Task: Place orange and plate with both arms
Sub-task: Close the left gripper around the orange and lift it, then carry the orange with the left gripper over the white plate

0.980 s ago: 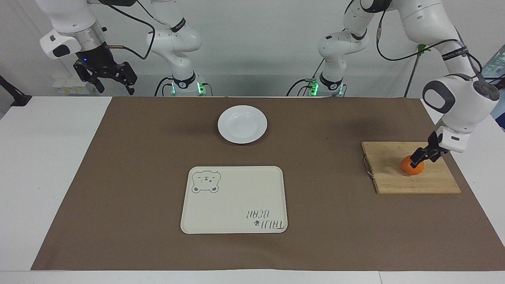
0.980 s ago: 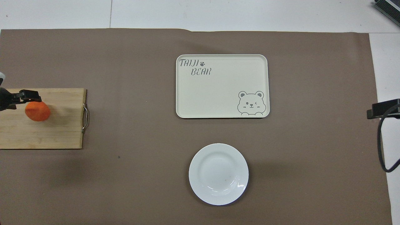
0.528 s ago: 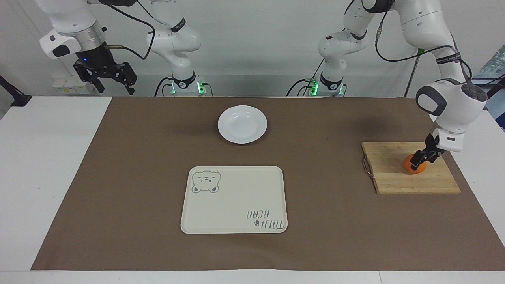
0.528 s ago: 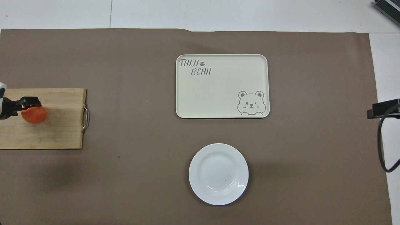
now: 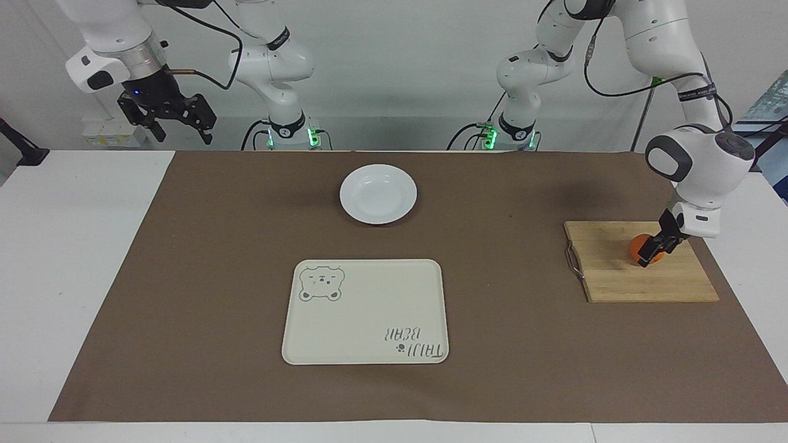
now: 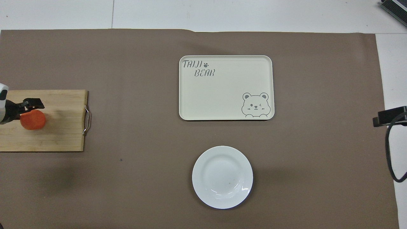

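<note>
Left gripper (image 5: pixel 651 251) jaws spread around the orange (image 6: pixel 32 120), sitting round and whole on the cutting board (image 5: pixel 615 277); right gripper (image 5: pixel 178 126) jaws spread, idle.

Two glossy white jointed robot arms (image 5: pixel 671 43) have dark grey joint caps and black cables looped along their links. Green lights glow at both bases. Each ends in a black two-fingered gripper (image 5: pixel 654 249); one wrist carries a silver ring.

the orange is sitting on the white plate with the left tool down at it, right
Not quite. The orange sits on the wooden cutting board at the left arm's end of the table, not on the white plate, which is bare. The left tool is down at it, as the facing view shows.
</note>
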Controlling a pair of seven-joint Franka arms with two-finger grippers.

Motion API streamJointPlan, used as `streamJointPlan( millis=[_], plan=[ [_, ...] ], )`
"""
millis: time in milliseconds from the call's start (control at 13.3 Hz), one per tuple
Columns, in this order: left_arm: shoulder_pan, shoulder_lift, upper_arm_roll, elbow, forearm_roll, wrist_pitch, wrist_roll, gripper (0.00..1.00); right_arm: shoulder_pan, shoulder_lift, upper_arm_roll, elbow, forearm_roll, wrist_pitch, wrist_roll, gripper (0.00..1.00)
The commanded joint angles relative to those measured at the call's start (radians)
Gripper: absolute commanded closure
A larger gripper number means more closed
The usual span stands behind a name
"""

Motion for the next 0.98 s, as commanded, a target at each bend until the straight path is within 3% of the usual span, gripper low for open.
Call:
streamJointPlan(
  millis=[0,151,226,302,452,528,905],
  plan=[
    [0.009,-0.044,0.000,-0.049,-0.003,-0.041,0.029,0.00,-0.007,0.005,-0.001,0.023,0.000,0.004,-0.063,0.00],
    [0.011,-0.047,0.000,-0.049,-0.003,-0.056,0.046,0.00,-0.008,0.011,-0.001,0.034,0.008,-0.004,-0.064,0.00],
    [0.009,-0.047,0.001,-0.049,-0.001,-0.075,0.046,0.14,-0.016,0.012,-0.002,0.033,0.008,-0.002,-0.066,0.00],
    [0.011,-0.047,0.001,-0.049,0.000,-0.084,0.048,0.42,-0.018,0.012,-0.002,0.033,0.013,0.001,-0.066,0.00],
    [0.011,-0.053,0.001,-0.046,0.063,-0.130,0.048,0.89,-0.007,0.012,-0.004,0.033,0.023,0.001,-0.058,0.00],
    [0.011,-0.053,0.000,-0.039,0.086,-0.166,0.054,1.00,-0.002,0.012,-0.002,0.028,0.020,0.002,-0.052,0.00],
    [-0.089,-0.102,-0.008,-0.020,0.089,-0.228,0.086,1.00,0.001,0.011,-0.001,0.025,0.011,0.013,-0.052,0.00]
  ],
)
